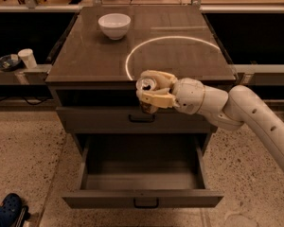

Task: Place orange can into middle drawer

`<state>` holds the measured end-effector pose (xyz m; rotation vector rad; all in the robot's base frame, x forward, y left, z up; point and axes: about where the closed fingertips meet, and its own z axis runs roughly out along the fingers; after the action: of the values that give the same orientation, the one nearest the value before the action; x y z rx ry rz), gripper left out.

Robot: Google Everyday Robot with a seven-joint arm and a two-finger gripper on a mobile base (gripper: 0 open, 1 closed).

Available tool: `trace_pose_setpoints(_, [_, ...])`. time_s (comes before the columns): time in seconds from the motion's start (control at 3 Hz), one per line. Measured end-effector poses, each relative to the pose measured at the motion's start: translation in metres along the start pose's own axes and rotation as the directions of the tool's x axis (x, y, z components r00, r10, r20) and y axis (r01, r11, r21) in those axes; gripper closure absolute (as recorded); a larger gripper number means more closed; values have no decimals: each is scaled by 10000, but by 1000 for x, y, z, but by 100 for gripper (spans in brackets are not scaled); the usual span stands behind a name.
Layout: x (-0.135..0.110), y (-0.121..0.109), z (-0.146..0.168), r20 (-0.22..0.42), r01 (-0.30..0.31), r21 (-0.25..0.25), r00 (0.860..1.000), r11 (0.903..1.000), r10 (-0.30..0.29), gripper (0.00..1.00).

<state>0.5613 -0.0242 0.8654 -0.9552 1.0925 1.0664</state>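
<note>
My gripper is shut on the orange can, a small dented can with a silver top. It holds the can in front of the cabinet's front edge, at the level of the upper grey drawer and above the open middle drawer. The middle drawer is pulled out toward me and its deep box looks empty. The cream fingers wrap the can, so most of its body is hidden. The white arm reaches in from the right.
A white bowl stands at the back left of the cabinet top, which carries a bright ring reflection. A white cup and a dark dish sit on a shelf at left. A blue shoe lies at bottom left.
</note>
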Motion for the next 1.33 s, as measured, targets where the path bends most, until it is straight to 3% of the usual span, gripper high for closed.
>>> trace_pose_setpoints(0.33, [4, 1, 4, -532, 1, -125, 9986, 9999, -8, 100])
trace_pose_setpoints(0.67, [41, 10, -15, -1483, -276, -398, 9887, 9988, 214, 100])
trace_pose_setpoints(1.0, [121, 33, -61, -1697, -997, -933, 9820, 9906, 828, 100])
trace_pose_setpoints(1.33, [159, 40, -92, -1588, -1265, -1055, 9813, 9863, 1089, 100])
